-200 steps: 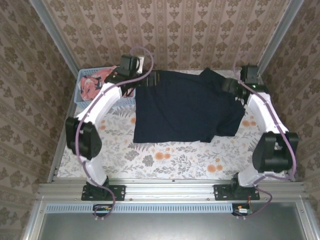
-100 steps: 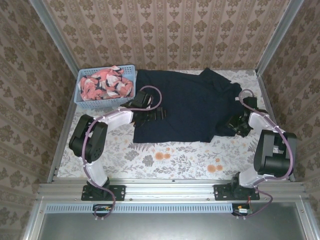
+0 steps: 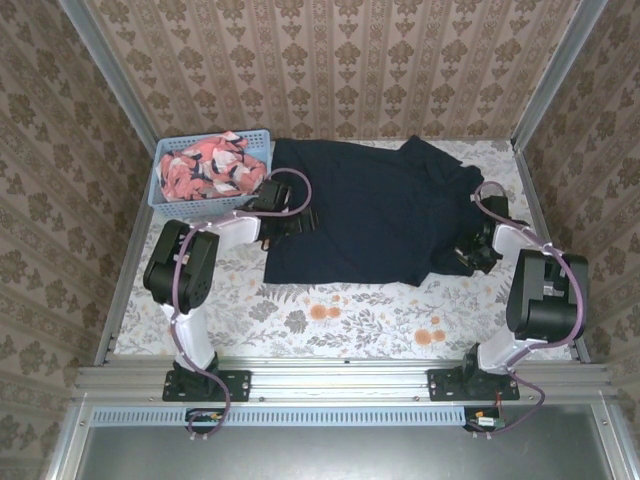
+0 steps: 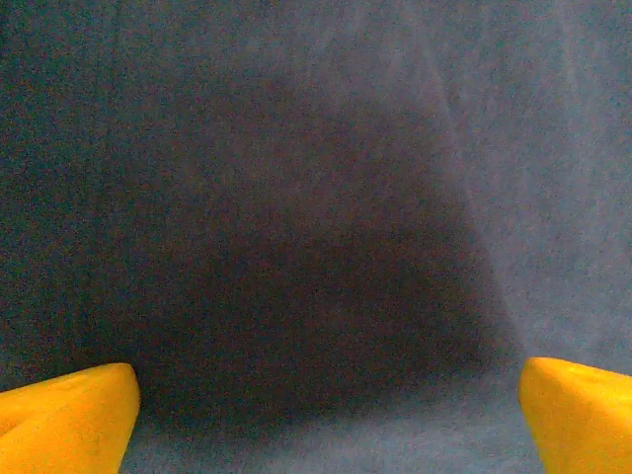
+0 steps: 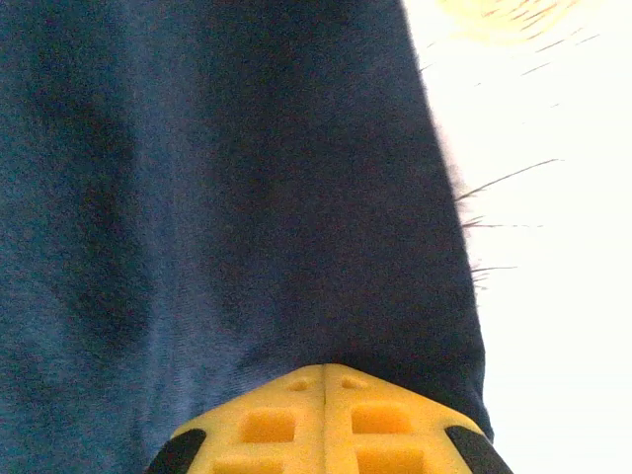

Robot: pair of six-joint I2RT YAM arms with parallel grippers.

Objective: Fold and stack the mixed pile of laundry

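Both arms have drawn back from the far edge of the table [image 3: 330,322]. The left gripper [image 3: 297,222] now hovers over the navy garment [image 3: 370,205]; the right gripper [image 3: 463,255] has closed its jaws on its right edge.

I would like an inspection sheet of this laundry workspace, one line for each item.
Surface: floral tablecloth, bare at the front.
Job's things: navy garment spread flat, right side rumpled; coral print garment heaped in the light blue basket.
Clutter: light blue basket, far left corner.
Grippers: left jaws open wide over the navy garment; right jaws shut on its right edge.
Cables: purple cables along both arms, looping near the wrists.
Surroundings: patterned wallpaper walls, metal frame rails.
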